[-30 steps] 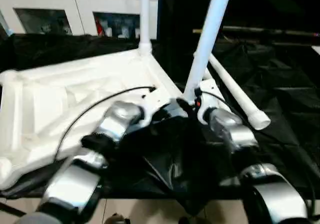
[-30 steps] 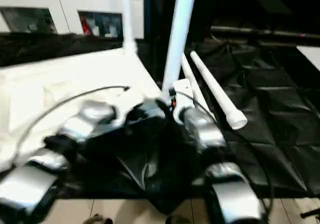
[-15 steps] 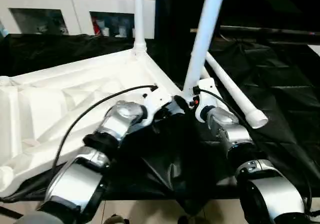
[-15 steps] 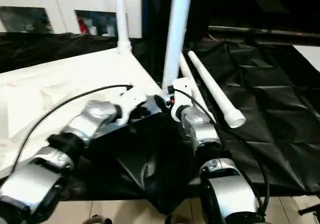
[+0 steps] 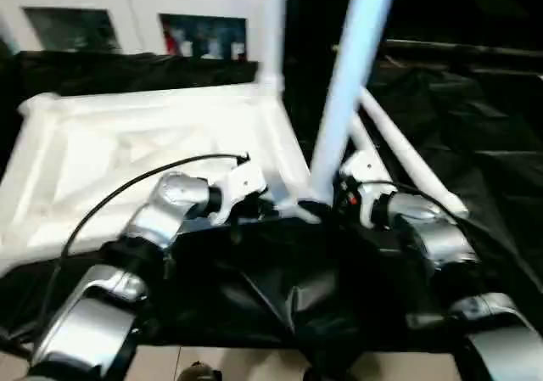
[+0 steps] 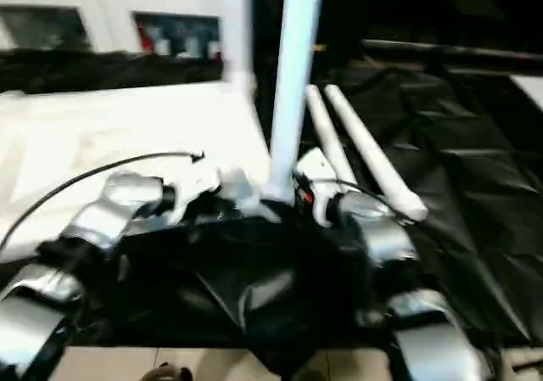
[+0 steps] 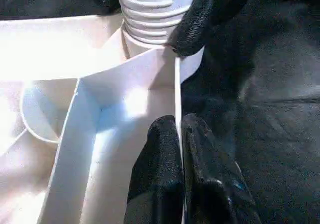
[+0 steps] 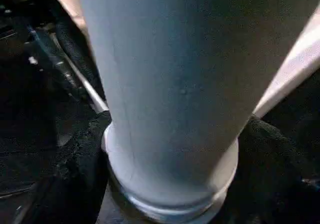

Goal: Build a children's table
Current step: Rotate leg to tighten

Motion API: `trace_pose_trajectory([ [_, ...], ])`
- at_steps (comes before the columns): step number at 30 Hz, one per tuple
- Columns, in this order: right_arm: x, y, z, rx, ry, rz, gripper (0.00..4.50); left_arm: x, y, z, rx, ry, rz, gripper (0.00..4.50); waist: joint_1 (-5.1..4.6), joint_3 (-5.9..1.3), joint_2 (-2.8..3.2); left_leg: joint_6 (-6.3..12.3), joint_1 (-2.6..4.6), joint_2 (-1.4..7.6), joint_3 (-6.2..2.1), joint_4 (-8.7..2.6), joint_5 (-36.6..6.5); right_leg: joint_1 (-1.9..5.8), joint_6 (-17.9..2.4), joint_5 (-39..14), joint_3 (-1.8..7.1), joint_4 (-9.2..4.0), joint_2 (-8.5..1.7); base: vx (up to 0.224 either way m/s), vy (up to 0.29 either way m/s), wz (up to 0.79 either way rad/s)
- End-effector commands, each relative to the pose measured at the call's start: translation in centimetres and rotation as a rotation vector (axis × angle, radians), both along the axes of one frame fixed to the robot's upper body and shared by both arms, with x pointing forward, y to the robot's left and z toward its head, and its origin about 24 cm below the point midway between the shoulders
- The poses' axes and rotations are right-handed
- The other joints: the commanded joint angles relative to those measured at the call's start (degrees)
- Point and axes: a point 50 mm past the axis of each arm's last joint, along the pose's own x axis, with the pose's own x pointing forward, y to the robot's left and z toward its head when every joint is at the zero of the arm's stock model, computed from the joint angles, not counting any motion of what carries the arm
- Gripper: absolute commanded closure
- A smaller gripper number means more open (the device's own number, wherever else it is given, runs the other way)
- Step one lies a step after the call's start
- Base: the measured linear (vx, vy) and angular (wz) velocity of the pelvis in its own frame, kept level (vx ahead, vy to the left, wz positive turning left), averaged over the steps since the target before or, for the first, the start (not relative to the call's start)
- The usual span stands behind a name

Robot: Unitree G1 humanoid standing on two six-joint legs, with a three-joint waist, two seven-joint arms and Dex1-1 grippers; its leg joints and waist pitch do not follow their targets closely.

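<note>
The white tabletop lies upside down on black cloth, ribbed underside up. One leg stands in its far right corner socket. A second leg stands upright at the near right corner. My right gripper is shut around this leg's base, with black fingers against both sides of the tube. My left gripper is shut on the thin rim wall of the tabletop, just beside that corner socket. Two more legs lie loose on the cloth to the right.
Black cloth covers the work surface and bunches up in front of my forearms. White cabinets stand behind the table. The floor shows along the near edge.
The tabletop has shifted as the arms moved. Both grippers remain at the near right corner, by the base of the upright leg.
</note>
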Motion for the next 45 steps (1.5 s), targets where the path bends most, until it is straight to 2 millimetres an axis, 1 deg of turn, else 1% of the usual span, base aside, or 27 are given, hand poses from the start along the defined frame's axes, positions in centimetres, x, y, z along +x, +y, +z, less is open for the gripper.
trace_pose_trajectory([
  [1,0.1,-1.0,1.0,0.015,-0.035,-0.003,0.86,-0.7,-0.7,0.0,-0.03,0.015,-0.079,4.5,0.14,-4.41,0.13,3.61,0.79,1.48,-0.08,-3.34,-12.6,3.36,-15.1,-10.3,2.01,-2.72,-2.43,0.0,0.0,0.0],
  [3,0.0,-1.0,1.0,0.018,-0.033,0.006,0.86,-0.8,-0.6,0.0,-0.029,0.017,-0.083,4.5,0.25,-4.34,0.13,2.88,0.85,1.52,-0.15,-3.48,-13.8,3.37,-14.4,-12.5,2.08,-2.94,-2.57,0.0,0.0,0.0],
  [5,-0.3,-1.0,0.9,0.016,-0.022,0.03,1.21,-0.9,-0.4,-0.1,-0.026,0.018,-0.087,4.5,0.3,-4.32,0.11,2.36,0.87,1.45,-0.17,-3.5,-14.6,3.28,-13.7,-14.1,2.12,-3.12,-2.56,0.0,0.0,0.0],
  [7,-0.4,-1.0,0.8,0.014,-0.017,0.039,1.23,-0.9,-0.4,-0.1,-0.025,0.018,-0.087,4.5,0.34,-4.36,0.08,2.15,0.87,1.42,-0.22,-3.51,-14.5,3.25,-13.3,-14.2,2.13,-3.09,-2.52,0.0,0.0,0.0],
  [11,-0.6,-0.9,0.7,0.026,-0.007,0.046,1.65,-1.0,-0.3,-0.1,-0.025,0.016,-0.086,4.5,0.46,-4.43,0.04,2.27,0.82,1.38,-0.21,-3.43,-13.4,3.29,-13.4,-13.1,2.14,-2.96,-2.5,0.0,0.0,0.0],
  [14,-0.7,-0.6,0.3,0.056,0.02,0.0,1.71,-0.7,-0.3,-0.1,-0.026,-0.002,-0.043,4.5,0.52,-4.46,-0.04,2.53,0.77,1.34,-0.15,-3.36,-12.7,3.31,-13.6,-12.0,2.14,-2.83,-2.4,0.0,0.0,0.0],
  [16,-0.7,-0.6,0.3,0.056,0.02,0.0,1.72,-0.7,-0.3,-0.1,-0.026,-0.002,-0.043,4.5,0.58,-4.43,-0.05,2.38,0.82,1.31,-0.16,-3.38,-13.2,3.28,-13.3,-13.4,2.11,-2.98,-2.47,0.0,0.0,0.0],
  [17,-0.2,-0.4,-0.6,0.068,0.052,-0.133,1.72,0.0,-0.5,-0.3,-0.018,-0.021,0.054,4.5,0.39,-4.29,-0.08,2.13,0.84,1.34,-0.12,-3.43,-13.7,3.07,-13.0,-14.4,2.23,-3.12,-2.48,0.0,0.0,0.0],
  [20,0.5,0.1,-1.8,0.072,0.088,-0.333,1.73,1.0,-1.2,-0.6,-0.018,-0.043,0.184,4.5,-0.05,-4.19,-0.11,0.26,0.87,1.02,-0.43,-3.53,-15.1,2.92,-11.6,-18.7,2.21,-3.45,-2.62,0.0,0.0,0.0],
  [21,0.9,0.6,-2.6,0.072,0.108,-0.465,1.73,1.5,-1.8,-0.8,-0.015,-0.049,0.261,4.5,-0.4,-4.06,-0.05,-0.58,1.01,1.01,-0.53,-3.6,-16.5,2.7,-10.8,-21.2,2.19,-3.68,-2.56,0.0,0.0,0.0],
  [22,1.2,1.0,-2.9,0.084,0.124,-0.549,1.73,1.7,-2.3,-0.9,-0.013,-0.055,0.301,4.5,-0.96,-3.95,-0.06,-1.18,1.03,0.84,-0.69,-3.63,-18.4,2.56,-9.9,-24.6,2.1,-4.09,-2.57,0.0,0.0,0.0],
  [23,1.4,1.4,-3.2,0.097,0.145,-0.627,1.73,1.9,-2.9,-1.0,-0.015,-0.057,0.339,4.5,-1.06,-3.92,0.0,-1.43,0.98,0.81,-0.75,-3.59,-18.6,2.51,-9.6,-25.4,2.06,-4.16,-2.64,0.0,0.0,0.0],
  [24,1.5,1.6,-3.3,0.101,0.154,-0.654,1.73,2.0,-3.2,-1.1,-0.016,-0.057,0.352,4.5,-1.01,-3.97,0.02,-1.5,1.13,0.75,-0.8,-3.58,-19.0,2.49,-9.1,-26.2,1.98,-4.35,-2.62,0.0,0.0,0.0],
  [25,1.6,2.3,-3.5,0.115,0.179,-0.713,1.73,2.1,-4.0,-1.1,-0.019,-0.061,0.381,4.5,-1.26,-3.99,0.1,-1.39,1.2,0.75,-0.81,-3.56,-19.7,2.22,-9.0,-26.3,2.06,-4.4,-2.58,0.0,0.0,0.0],
  [27,1.7,3.4,-3.7,0.118,0.198,-0.738,1.73,2.1,-5.1,-1.2,-0.024,-0.062,0.396,4.5,-1.32,-3.95,0.08,-1.0,1.1,0.69,-0.87,-3.59,-20.0,2.38,-8.8,-25.9,1.91,-4.56,-2.48,0.0,0.0,0.0],
  [29,1.7,4.7,-3.7,0.088,0.172,-0.711,1.73,2.1,-6.1,-1.2,-0.028,-0.071,0.391,4.5,-1.47,-3.9,0.08,-0.48,1.19,0.58,-0.83,-3.53,-21.4,2.17,-8.5,-26.6,1.82,-4.83,-2.41,0.0,0.0,0.0],
  [31,1.7,5.8,-3.2,0.1,0.125,-0.63,1.73,1.9,-6.8,-1.1,-0.042,-0.075,0.366,4.5,-1.38,-4.07,-0.02,-0.06,1.05,0.65,-0.9,-3.61,-21.2,2.4,-8.4,-25.6,1.82,-4.75,-2.46,0.0,0.0,0.0],
  [32,1.7,6.2,-3.0,0.113,0.109,-0.611,1.38,1.9,-7.0,-1.0,-0.047,-0.079,0.354,4.5,-1.38,-4.07,-0.02,-0.06,1.05,0.65,-0.9,-3.61,-21.2,2.4,-8.4,-25.6,1.82,-4.75,-2.46,0.0,0.0,0.0],
  [34,1.9,6.2,-2.4,0.15,0.091,-0.6,1.03,1.8,-6.9,-0.9,-0.049,-0.088,0.321,4.5,-1.36,-4.1,-0.04,0.41,0.91,0.7,-0.87,-3.67,-20.8,2.47,-8.9,-24.2,1.83,-4.58,-2.42,0.0,0.0,0.0],
  [37,2.3,5.7,-1.8,0.142,0.045,-0.579,0.82,1.6,-6.4,-0.8,-0.057,-0.092,0.283,4.5,-1.41,-4.12,-0.04,0.85,0.73,0.71,-0.85,-3.7,-20.6,2.59,-9.2,-23.7,1.86,-4.54,-2.5,0.0,0.0,0.0],
  [38,2.4,5.4,-1.6,0.147,0.04,-0.554,0.82,1.5,-6.1,-0.8,-0.061,-0.092,0.266,4.5,-1.41,-4.12,0.0,0.89,0.74,0.72,-0.86,-3.69,-20.6,2.58,-9.2,-23.7,1.87,-4.53,-2.53,0.0,0.0,0.0],
  [39,2.4,5.1,-1.3,0.148,0.029,-0.52,0.82,1.4,-5.8,-0.8,-0.06,-0.088,0.255,4.5,-1.44,-4.15,-0.18,1.13,0.74,0.7,-0.8,-3.63,-20.3,2.63,-9.4,-23.5,1.89,-4.48,-2.52,0.0,0.0,0.0],
  [41,2.4,4.6,-1.0,0.147,0.012,-0.467,0.82,1.3,-5.3,-0.8,-0.063,-0.086,0.225,4.5,-1.49,-4.18,-0.25,1.6,0.53,0.76,-0.76,-3.59,-19.3,2.86,-9.9,-22.2,1.94,-4.27,-2.52,0.0,0.0,0.0],
  [42,2.2,4.1,-0.8,0.139,-0.002,-0.405,0.82,1.1,-4.8,-0.9,-0.061,-0.075,0.198,4.5,-1.48,-4.19,-0.26,1.79,0.5,0.71,-0.69,-3.55,-19.1,2.85,-10.0,-22.1,1.96,-4.27,-2.5,0.0,0.0,0.0],
  [43,2.2,4.0,-0.7,0.137,-0.005,-0.39,0.82,1.0,-4.7,-0.9,-0.06,-0.073,0.191,4.5,-1.31,-4.22,-0.36,2.26,0.43,0.77,-0.69,-3.48,-18.4,3.01,-10.1,-21.7,1.98,-4.23,-2.62,0.0,0.0,0.0],
  [44,2.0,3.4,-0.6,0.12,-0.018,-0.327,0.82,0.8,-4.2,-1.0,-0.061,-0.071,0.152,4.5,-1.41,-4.16,-0.33,2.38,0.37,0.76,-0.6,-3.47,-18.2,2.92,-10.1,-21.5,2.04,-4.19,-2.53,0.0,0.0,0.0],
  [45,1.8,3.0,-0.4,0.105,-0.027,-0.277,0.82,0.6,-3.8,-1.0,-0.058,-0.064,0.127,4.5,-1.34,-4.3,-0.44,2.7,0.36,0.81,-0.6,-3.4,-17.5,3.04,-10.3,-20.8,2.05,-4.08,-2.58,0.0,0.0,0.0],
])
